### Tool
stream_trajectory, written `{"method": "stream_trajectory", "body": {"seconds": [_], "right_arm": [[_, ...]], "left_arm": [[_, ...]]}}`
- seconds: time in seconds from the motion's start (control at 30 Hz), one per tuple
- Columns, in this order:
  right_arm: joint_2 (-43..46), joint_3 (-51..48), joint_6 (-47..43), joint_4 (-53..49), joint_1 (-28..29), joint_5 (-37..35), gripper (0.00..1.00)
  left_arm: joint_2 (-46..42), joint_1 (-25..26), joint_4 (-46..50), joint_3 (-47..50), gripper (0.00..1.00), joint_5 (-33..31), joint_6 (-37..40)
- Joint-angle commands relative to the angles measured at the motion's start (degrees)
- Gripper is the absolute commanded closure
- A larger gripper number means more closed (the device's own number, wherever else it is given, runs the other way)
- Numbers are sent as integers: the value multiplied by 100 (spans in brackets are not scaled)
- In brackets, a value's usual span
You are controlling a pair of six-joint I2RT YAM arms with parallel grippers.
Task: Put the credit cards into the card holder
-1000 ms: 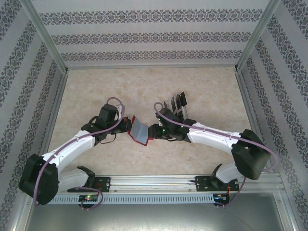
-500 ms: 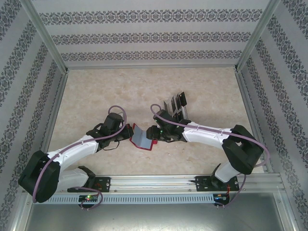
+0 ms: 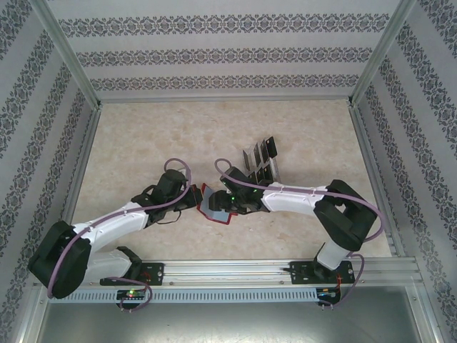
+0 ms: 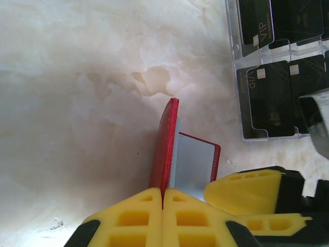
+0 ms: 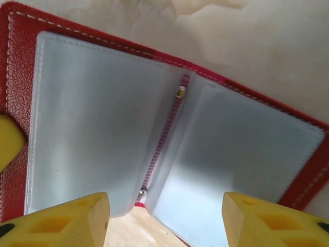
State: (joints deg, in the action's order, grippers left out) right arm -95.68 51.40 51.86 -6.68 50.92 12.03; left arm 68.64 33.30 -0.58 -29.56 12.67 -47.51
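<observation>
Counting first: I log one card holder (image 3: pixel 213 206), one clear slotted rack (image 3: pixel 261 161), and two grippers on the marbled table (image 3: pixel 143 136). In the left wrist view I make out at least four credit cards (image 4: pixel 267 100) standing in the rack (image 4: pixel 234 31), two in the far row and two in the near row. Others are cut off by the frame edge, so I cannot give a full count.

The card holder lies a little toward 6 o'clock from the table's middle, with the rack near it at 1 o'clock. The left gripper (image 3: pixel 194 198) meets it from 9 o'clock and the right gripper (image 3: pixel 223 204) from 3 o'clock.

The card holder (image 5: pixel 169 128) is open like a book. It has a grained red cover with pale stitching along the edge, two greyish translucent sleeves inside, and a red spine with two small metal studs.

The left gripper (image 4: pixel 163 198) has its yellow fingers pressed together, clamped on one red cover (image 4: pixel 165 149), which stands steeply on edge. The right gripper (image 5: pixel 164 211) has its fingers well apart, poised over the open sleeves and gripping nothing.
</observation>
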Motion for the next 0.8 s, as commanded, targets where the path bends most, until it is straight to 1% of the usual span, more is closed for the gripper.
{"method": "stream_trajectory", "body": {"seconds": [0.0, 0.17, 0.3, 0.47, 0.63, 0.77], "right_arm": [[-211, 238, 72, 156, 124, 89, 39], [-389, 347, 127, 246, 215, 103, 39], [-329, 343, 99, -39, 217, -93, 40], [297, -189, 125, -403, 137, -590, 40], [898, -682, 159, -793, -39, -1021, 41], [1227, -704, 174, -883, -47, -1047, 42]], "left_arm": [[-222, 113, -197, 195, 100, -336, -304], [-559, 190, -131, 526, 100, -804, -698], [-769, 236, -44, 683, 100, -1020, -847], [-969, 252, 58, 775, 100, -1157, -850], [-1004, 247, 5, 868, 100, -1135, -848], [-994, 247, -53, 918, 100, -1115, -848]]}}
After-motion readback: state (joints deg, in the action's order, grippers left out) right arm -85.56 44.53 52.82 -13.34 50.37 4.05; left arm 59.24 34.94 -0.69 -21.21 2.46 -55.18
